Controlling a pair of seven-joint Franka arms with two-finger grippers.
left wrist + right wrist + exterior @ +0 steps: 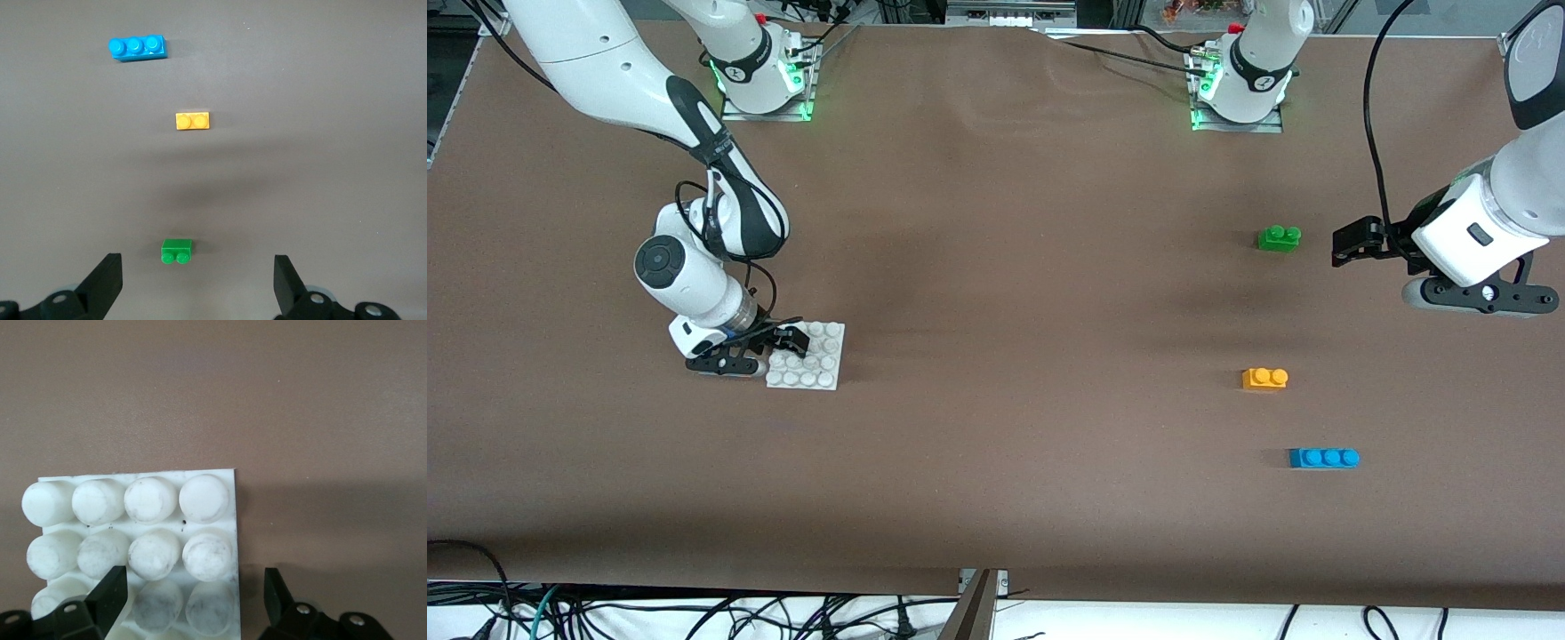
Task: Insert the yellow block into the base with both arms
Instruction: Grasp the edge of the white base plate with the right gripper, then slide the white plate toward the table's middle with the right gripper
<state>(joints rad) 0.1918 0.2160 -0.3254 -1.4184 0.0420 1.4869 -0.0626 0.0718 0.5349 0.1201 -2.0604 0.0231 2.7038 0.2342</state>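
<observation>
The yellow block (pixel 1264 379) (pixel 193 121) lies alone on the brown table toward the left arm's end, with nothing touching it. The white studded base (pixel 809 357) (pixel 160 520) lies flat toward the right arm's end. My right gripper (pixel 790 339) (pixel 193 583) is down at the base's corner. Its fingers stand apart: one among the studs, the other just off the plate's edge with a small gap. They straddle the outer two stud columns. My left gripper (pixel 1343 242) (pixel 198 267) hangs open and empty over the table beside the green brick.
A green two-stud brick (pixel 1279 237) (pixel 177 251) lies farther from the front camera than the yellow block. A blue three-stud brick (pixel 1323 458) (pixel 137 47) lies nearer. Both arm bases stand along the table's back edge.
</observation>
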